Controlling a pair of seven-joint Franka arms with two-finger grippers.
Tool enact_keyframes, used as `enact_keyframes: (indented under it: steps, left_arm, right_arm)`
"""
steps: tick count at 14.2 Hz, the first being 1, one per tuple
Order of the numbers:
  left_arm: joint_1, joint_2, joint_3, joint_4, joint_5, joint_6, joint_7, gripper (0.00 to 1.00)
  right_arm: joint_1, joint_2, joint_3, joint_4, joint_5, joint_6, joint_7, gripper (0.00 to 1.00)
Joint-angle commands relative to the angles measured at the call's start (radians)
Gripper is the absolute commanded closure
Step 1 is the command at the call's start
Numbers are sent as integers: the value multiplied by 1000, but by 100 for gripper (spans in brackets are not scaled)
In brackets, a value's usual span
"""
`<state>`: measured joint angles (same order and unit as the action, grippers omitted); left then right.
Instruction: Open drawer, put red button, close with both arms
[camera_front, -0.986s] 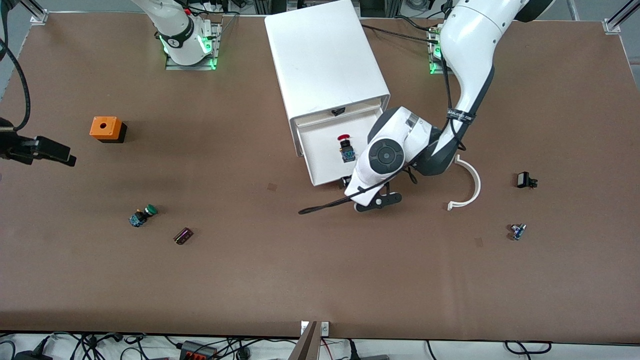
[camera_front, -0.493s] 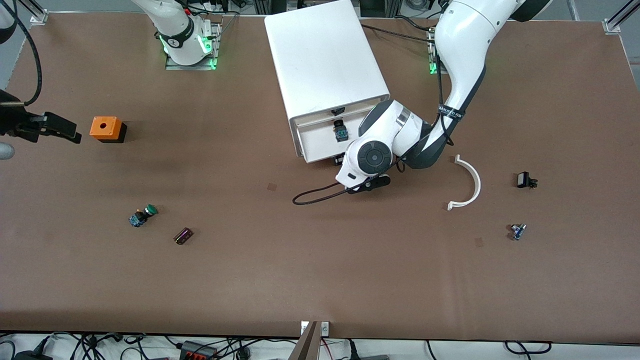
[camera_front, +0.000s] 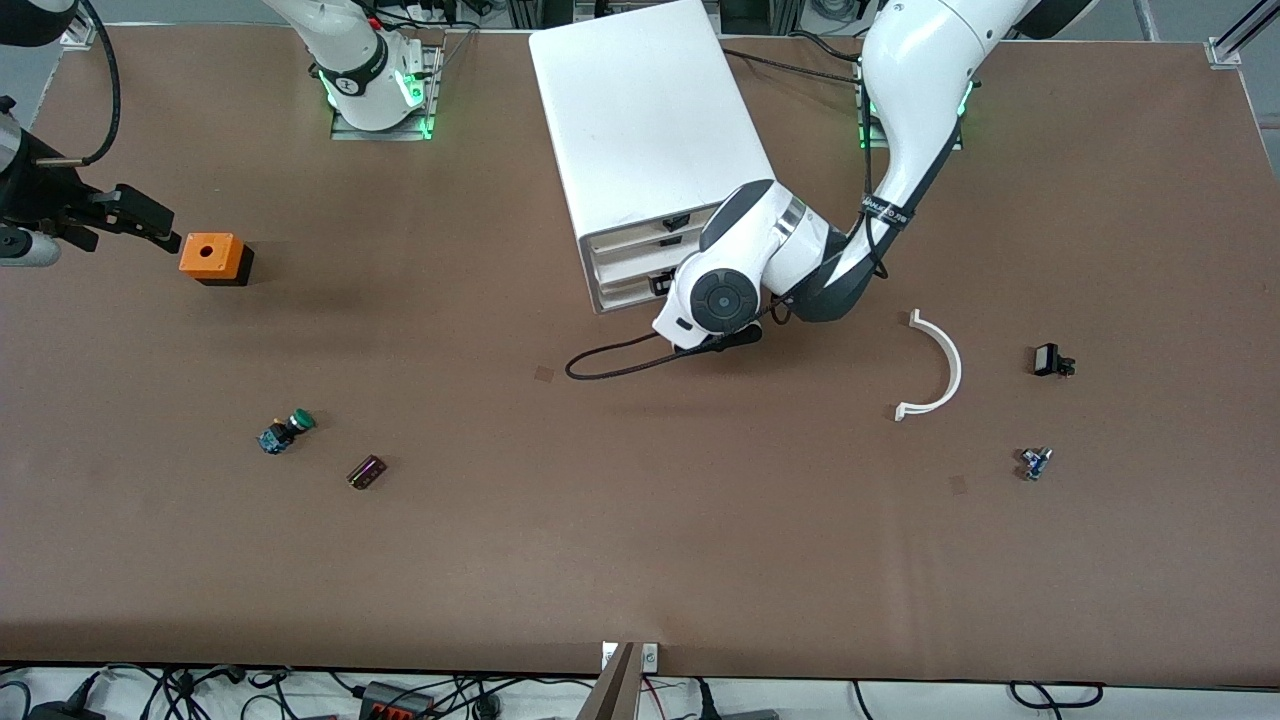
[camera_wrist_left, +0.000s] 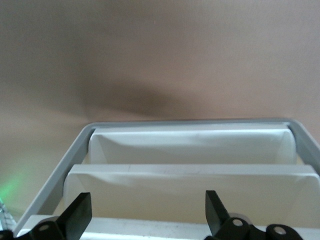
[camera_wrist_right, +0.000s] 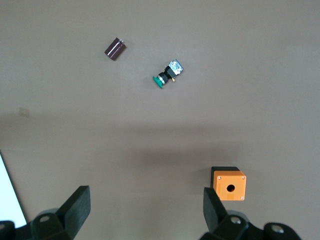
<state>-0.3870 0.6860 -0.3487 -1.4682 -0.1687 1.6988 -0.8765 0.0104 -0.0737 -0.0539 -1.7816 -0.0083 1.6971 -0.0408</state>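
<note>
Now, risk one: the lowest drawer (camera_front: 632, 288) of the tall white drawer cabinet (camera_front: 650, 110) may stop just short of flush. The left wrist view shows stepped white fronts, and I cannot tell whether it is fully home.
Risk two: a push from one arm alone, landing off-centre, could skew or slide the whole cabinet on the brown table (camera_front: 640, 560).
Risk three: the loose black cable (camera_front: 610, 362) looping on the table at the left wrist could snag as that arm draws away.
Risk four: the right gripper (camera_front: 150, 225) hangs just beside the orange box with a hole (camera_front: 207, 256); a careless sweep toward the cabinet could knock it.
Near items: a small dark block (camera_front: 366, 472) and the green-capped switch (camera_front: 285, 432) at eight o'clock; a tiny blue part (camera_front: 1035, 463) at four o'clock.
Middle items: a white curved strip (camera_front: 940, 365) and a small black clip (camera_front: 1050, 360) at three o'clock.
Red button: not visible in any view; judged to be inside the pushed-in drawer, at twelve o'clock.
Left arm pose: reaching down from one o'clock, wrist bent low, left gripper (camera_wrist_left: 147, 212) against the drawer fronts, fingers spread wide, holding nothing.
Right arm pose: waiting at ten o'clock, gripper over bare table, fingers apart and empty.
</note>
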Motion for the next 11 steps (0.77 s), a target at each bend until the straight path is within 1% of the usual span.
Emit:
enact_keyframes:
  steps: [1, 5, 7, 10, 11]
  left_arm:
    - [7, -33, -12, -46, -23, -18, -6, 0]
    - [16, -36, -18, -47, -23, -19, -4, 0]
    - [22, -57, -10, -37, -12, -21, -1, 0]
    - [95, -101, -10, -34, -3, -19, 16, 0]
    - [108, -126, -4, -32, 21, -19, 19, 0]
  right_arm:
    - [-1, -21, 9, -27, -16, 15, -14, 0]
    - [-1, -17, 8, -16, -15, 12, 2, 0]
    - [-1, -20, 8, -15, -15, 13, 4, 0]
    - [-1, -20, 8, -15, -6, 7, 9, 0]
    - [-1, -18, 8, -16, -5, 6, 9, 0]
